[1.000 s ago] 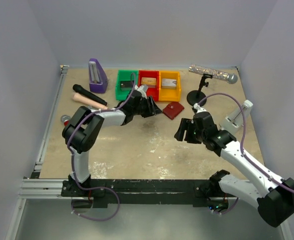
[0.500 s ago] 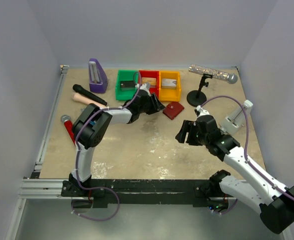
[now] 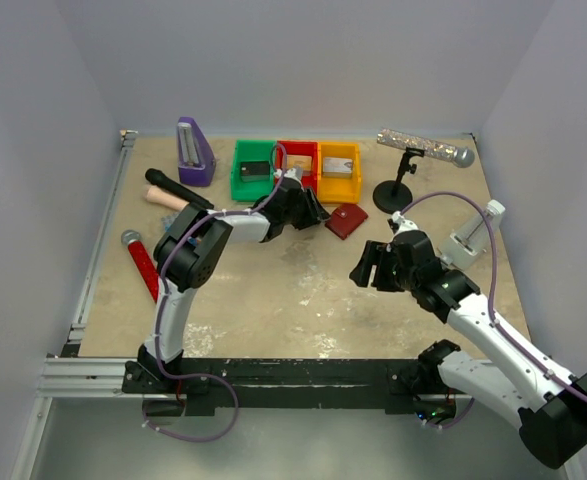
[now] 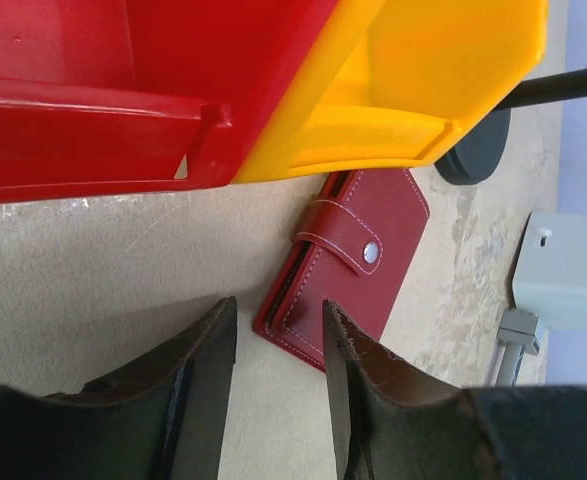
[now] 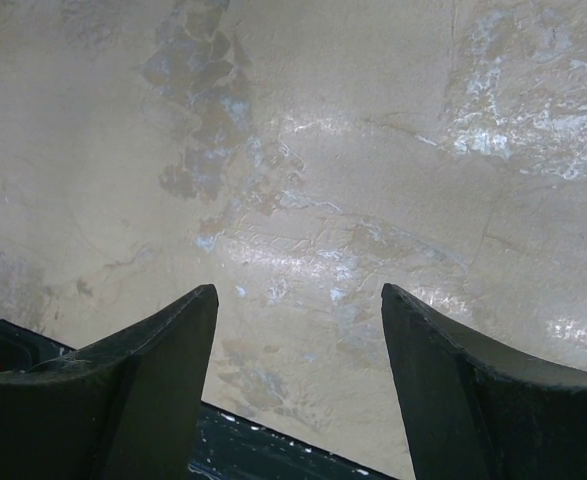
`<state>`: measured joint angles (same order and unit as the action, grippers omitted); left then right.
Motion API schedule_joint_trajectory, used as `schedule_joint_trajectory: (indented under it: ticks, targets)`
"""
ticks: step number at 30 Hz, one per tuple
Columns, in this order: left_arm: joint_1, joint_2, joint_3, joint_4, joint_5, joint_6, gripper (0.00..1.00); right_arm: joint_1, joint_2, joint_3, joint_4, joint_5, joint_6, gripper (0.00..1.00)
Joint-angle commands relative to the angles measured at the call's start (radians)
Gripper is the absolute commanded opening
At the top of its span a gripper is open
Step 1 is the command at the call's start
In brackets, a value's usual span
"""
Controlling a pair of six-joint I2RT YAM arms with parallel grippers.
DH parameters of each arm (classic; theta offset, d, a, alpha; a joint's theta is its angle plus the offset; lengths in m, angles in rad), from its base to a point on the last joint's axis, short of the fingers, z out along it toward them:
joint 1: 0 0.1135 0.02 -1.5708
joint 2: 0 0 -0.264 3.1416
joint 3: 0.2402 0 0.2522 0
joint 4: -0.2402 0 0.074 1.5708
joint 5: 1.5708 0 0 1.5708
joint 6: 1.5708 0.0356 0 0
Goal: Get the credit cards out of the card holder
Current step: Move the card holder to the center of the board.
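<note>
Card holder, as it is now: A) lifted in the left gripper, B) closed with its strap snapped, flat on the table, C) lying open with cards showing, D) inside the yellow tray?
B: the left wrist view shows the card holder flat on the table, its strap snapped shut, beside the yellow tray, ungripped.

One green tray (image 3: pixel 245 190), one red tray (image 3: pixel 297 145), one yellow tray (image 3: pixel 339 192): three trays. One black microphone (image 3: pixel 178 190), one red microphone (image 3: pixel 142 263), one silver microphone (image 3: pixel 425 148) on a stand: three microphones. One card holder (image 3: pixel 346 220), one purple metronome (image 3: pixel 194 152).
</note>
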<state>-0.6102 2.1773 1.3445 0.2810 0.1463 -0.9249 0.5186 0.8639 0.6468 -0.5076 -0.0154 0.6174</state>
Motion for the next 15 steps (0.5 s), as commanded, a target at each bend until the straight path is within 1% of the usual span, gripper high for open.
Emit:
schedule_joint_trajectory:
  ticks: [1, 8, 15]
  targets:
    - [-0.005, 0.003, 0.016, 0.02, 0.032, -0.014, 0.44, 0.001, -0.002, 0.024, 0.026, -0.017, -0.001, 0.71]
    - [-0.005, 0.012, 0.012, 0.046, 0.073, -0.026, 0.42, 0.001, 0.012, 0.017, 0.04, -0.021, 0.004, 0.71]
    - [-0.005, 0.003, -0.001, 0.069, 0.09, -0.017, 0.38, 0.001, 0.024, 0.016, 0.052, -0.028, 0.012, 0.71]
